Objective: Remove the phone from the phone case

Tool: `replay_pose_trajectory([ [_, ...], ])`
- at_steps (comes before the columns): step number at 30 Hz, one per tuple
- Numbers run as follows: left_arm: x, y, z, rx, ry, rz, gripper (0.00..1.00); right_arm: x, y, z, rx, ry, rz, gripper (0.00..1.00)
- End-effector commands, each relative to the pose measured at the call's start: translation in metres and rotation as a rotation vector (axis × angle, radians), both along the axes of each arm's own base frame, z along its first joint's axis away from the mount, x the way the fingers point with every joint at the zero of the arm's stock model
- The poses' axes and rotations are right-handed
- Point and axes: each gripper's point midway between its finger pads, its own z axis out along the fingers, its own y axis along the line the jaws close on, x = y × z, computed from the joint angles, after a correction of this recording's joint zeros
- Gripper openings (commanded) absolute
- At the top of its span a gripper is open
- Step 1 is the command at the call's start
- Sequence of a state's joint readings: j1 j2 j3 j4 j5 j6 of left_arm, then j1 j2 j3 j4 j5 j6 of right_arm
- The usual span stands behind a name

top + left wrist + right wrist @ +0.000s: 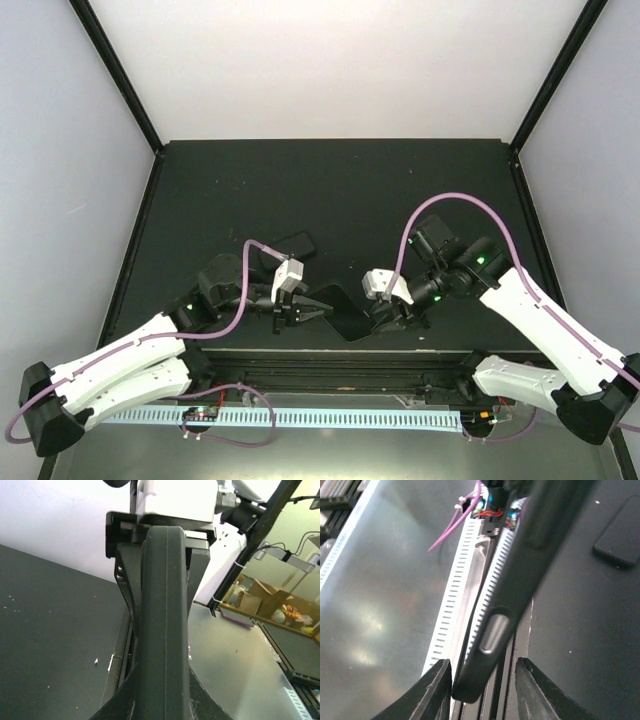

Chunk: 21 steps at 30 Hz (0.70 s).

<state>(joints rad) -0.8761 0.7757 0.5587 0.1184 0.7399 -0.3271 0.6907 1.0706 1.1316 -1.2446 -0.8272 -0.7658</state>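
A dark phone case [340, 312] is held edge-up over the table's front edge, between my two grippers. My left gripper [303, 310] is shut on its left end; in the left wrist view its dark rim with a seam [162, 605] fills the gap at the left gripper [162, 700]. My right gripper [385, 318] is open at its right end. In the right wrist view the case's corner with a silver side button [492, 632] lies inside the right gripper [482, 682], against the left finger [437, 685]. I cannot tell whether the phone is inside.
A second dark flat slab [297, 243] lies on the black table [330, 190] behind the left gripper; it also shows in the right wrist view [620, 535]. A white slotted cable rail [300, 415] runs along the front edge below the case.
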Motion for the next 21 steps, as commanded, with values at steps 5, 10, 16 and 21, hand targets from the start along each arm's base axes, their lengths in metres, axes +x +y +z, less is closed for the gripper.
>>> replay_pose_trajectory([
  [5, -0.014, 0.004, 0.047, -0.105, -0.106, -0.079, 0.02, -0.017, 0.000, -0.008, -0.035, -0.037, 0.090, 0.33],
  [10, -0.026, 0.004, 0.048, -0.098, -0.103, -0.152, 0.01, -0.022, -0.004, -0.008, -0.041, -0.050, 0.114, 0.30],
  [16, -0.033, 0.005, 0.054, -0.105, -0.104, -0.203, 0.02, -0.026, -0.006, -0.012, -0.069, -0.047, 0.145, 0.27],
  [21, -0.040, 0.005, 0.054, -0.102, -0.079, -0.261, 0.02, -0.026, -0.006, -0.013, -0.073, -0.071, 0.154, 0.26],
])
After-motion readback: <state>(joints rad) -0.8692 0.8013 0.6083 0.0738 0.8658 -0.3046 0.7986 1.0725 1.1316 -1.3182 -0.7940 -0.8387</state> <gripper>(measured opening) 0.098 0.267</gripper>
